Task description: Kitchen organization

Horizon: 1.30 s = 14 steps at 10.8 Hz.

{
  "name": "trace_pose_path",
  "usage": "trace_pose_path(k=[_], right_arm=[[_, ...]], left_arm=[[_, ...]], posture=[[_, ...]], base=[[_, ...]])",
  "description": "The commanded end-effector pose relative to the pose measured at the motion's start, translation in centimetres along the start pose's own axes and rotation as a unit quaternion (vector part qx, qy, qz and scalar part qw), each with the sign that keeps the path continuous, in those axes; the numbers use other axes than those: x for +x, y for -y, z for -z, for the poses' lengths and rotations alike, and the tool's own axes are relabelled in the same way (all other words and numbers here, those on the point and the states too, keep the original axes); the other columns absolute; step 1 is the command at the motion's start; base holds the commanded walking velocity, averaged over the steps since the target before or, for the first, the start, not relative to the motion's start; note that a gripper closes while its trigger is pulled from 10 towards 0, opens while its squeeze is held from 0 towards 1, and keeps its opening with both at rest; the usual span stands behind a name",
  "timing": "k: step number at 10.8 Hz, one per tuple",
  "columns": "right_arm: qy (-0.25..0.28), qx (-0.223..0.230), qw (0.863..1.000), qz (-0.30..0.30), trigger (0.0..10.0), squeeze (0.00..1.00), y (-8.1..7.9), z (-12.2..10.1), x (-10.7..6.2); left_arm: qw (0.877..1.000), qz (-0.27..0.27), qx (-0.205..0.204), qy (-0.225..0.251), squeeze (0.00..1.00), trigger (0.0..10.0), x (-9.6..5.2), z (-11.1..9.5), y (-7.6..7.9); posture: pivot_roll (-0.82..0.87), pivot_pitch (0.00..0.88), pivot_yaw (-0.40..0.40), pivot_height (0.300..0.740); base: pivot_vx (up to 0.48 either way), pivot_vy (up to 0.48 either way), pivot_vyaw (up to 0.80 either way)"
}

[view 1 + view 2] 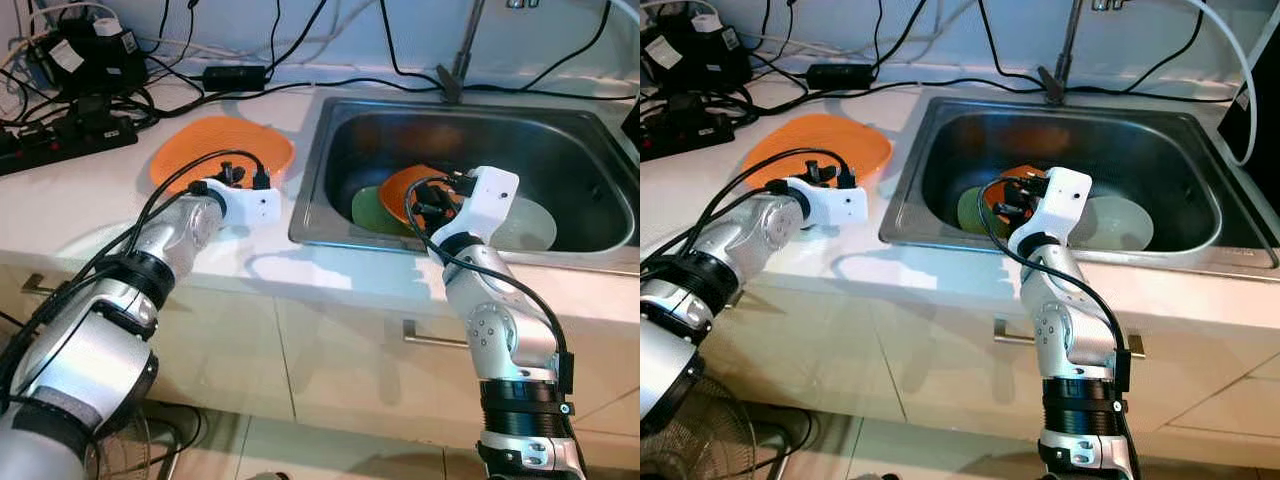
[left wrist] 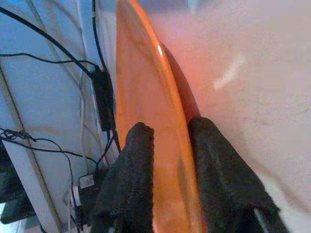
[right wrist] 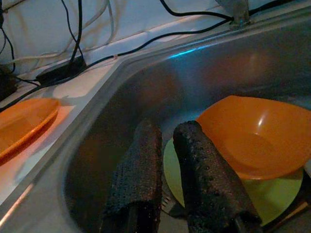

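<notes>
An orange plate (image 1: 215, 145) lies on the white counter (image 1: 90, 210) left of the sink, and my left gripper (image 2: 167, 128) is open around its near rim, one finger above and one below. In the steel sink (image 1: 310, 190) an orange bowl (image 3: 252, 141) rests on a green plate (image 3: 272, 194), with a pale plate (image 1: 525, 225) to their right. My right gripper (image 3: 167, 127) hangs shut over the sink, just left of the orange bowl, holding nothing.
A faucet (image 1: 460, 50) rises behind the sink. Black cables, an adapter (image 1: 235, 75) and a power strip (image 1: 60, 140) crowd the back left of the counter. A cabinet drawer handle (image 1: 435, 338) shows below the counter edge.
</notes>
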State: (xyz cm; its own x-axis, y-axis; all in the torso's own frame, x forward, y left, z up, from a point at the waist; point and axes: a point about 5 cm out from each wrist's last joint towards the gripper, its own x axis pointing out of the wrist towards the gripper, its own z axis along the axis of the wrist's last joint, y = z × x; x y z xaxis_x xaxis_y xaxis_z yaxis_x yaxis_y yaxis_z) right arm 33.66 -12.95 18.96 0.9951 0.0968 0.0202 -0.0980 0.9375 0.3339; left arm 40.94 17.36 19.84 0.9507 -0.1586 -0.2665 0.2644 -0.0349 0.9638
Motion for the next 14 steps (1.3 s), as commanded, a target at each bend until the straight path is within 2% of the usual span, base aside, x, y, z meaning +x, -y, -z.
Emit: trace_pose_path(k=[1,5,6,8,9,10,12,14], right_arm=[[0.003,0.002,1.0,-0.001,10.0,0.0,-0.2,-0.3,-0.1],[0.005,0.002,1.0,0.0,10.0,0.0,-0.1,-0.4,0.4],[0.01,0.004,1.0,-0.002,10.0,0.0,-0.2,-0.6,0.7],[0.016,0.006,1.0,-0.005,10.0,0.0,-0.5,-0.8,1.2],[0.019,0.007,1.0,-0.007,10.0,0.0,-0.5,-0.9,1.6],[0.021,0.007,1.0,-0.007,10.0,0.0,-0.5,-1.0,1.8],[0.033,0.009,0.999,-0.013,10.0,0.0,-0.7,-1.5,2.9],[0.04,0.011,0.999,-0.023,10.0,0.0,-1.3,-1.8,3.7]], left_arm=[[1.0,0.026,0.004,-0.001,0.0,0.0,0.1,0.0,1.3],[1.0,0.003,0.016,0.002,0.0,0.0,0.2,-0.2,0.6],[0.999,-0.024,0.027,0.007,0.0,0.0,0.1,-0.4,-0.2],[0.998,-0.052,0.029,0.021,0.0,0.0,0.0,-0.8,-0.6],[0.994,-0.097,0.022,0.035,0.0,5.5,-0.1,-1.4,-1.0],[0.993,-0.113,0.018,0.041,0.0,10.0,-0.3,-1.6,-1.2],[0.98,-0.182,-0.004,0.078,0.0,10.0,-1.1,-3.3,-2.3],[0.965,-0.231,-0.024,0.12,0.0,10.0,-1.9,-5.0,-2.3]], posture=[[0.07,0.163,0.034,0.74],[0.08,0.15,0.035,0.74],[0.08,0.137,0.036,0.74],[0.1,0.114,0.037,0.74],[0.1,0.089,0.035,0.74],[0.11,0.074,0.034,0.74],[0.13,0.014,0.024,0.74],[0.14,0.0,0.019,0.74]], base=[[0.0,0.0,0.0],[0.0,0.0,0.0],[0.0,0.0,0.0],[0.0,0.0,0.0],[0.0,0.0,0.0],[0.0,0.0,0.0],[0.0,0.0,0.0],[0.0,0.0,0.0]])
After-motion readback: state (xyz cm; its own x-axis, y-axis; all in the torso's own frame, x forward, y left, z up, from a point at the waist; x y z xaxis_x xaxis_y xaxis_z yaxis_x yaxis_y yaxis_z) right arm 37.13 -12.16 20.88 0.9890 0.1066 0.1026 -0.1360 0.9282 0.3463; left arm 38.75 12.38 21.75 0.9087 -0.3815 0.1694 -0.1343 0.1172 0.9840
